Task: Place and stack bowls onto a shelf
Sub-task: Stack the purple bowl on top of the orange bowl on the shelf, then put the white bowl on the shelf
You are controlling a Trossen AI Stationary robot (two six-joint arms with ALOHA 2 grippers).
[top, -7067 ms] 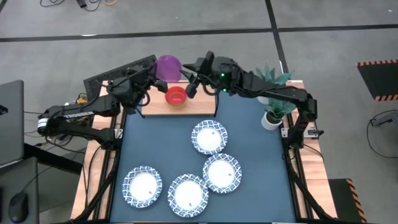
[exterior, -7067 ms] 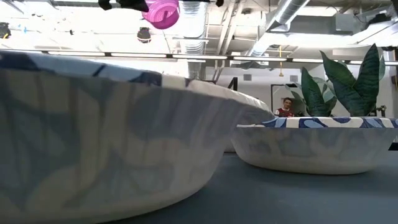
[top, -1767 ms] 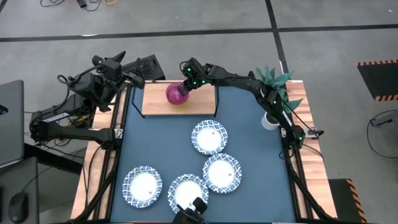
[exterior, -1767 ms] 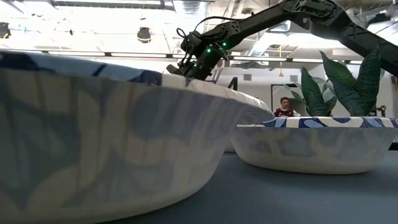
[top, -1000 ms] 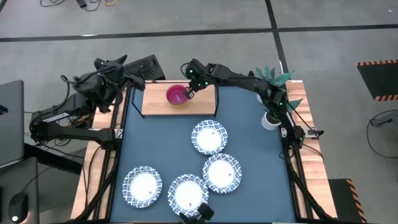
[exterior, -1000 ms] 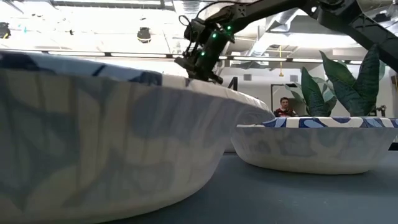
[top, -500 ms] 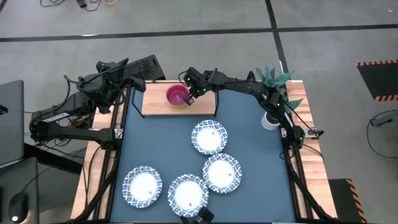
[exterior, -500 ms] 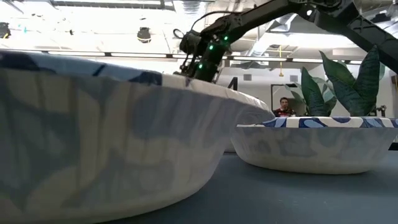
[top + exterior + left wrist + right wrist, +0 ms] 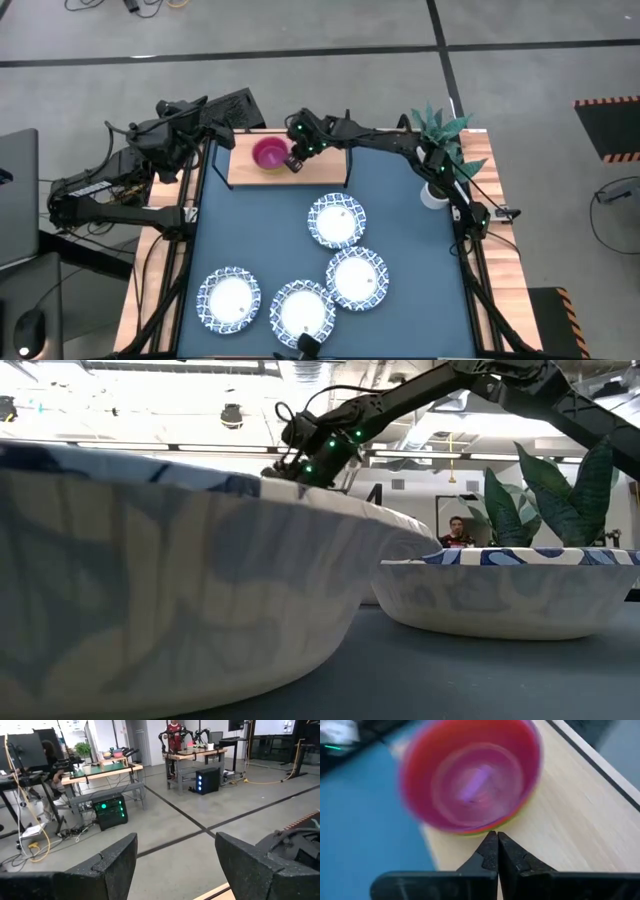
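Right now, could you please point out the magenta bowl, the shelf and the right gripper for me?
magenta bowl (image 9: 268, 154), high view, on its inner bottom.
shelf (image 9: 325, 169), high view, on bare wooden board right of the bowl.
right gripper (image 9: 497, 851), right wrist view, between its shut fingertips.

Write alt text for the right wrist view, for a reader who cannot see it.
A magenta-purple bowl, nested in other small bowls whose red and green rims peek out beneath it, sits on the light wooden shelf. The right gripper, fingers shut together, points at the stack's near edge. Blue table shows beside the shelf.
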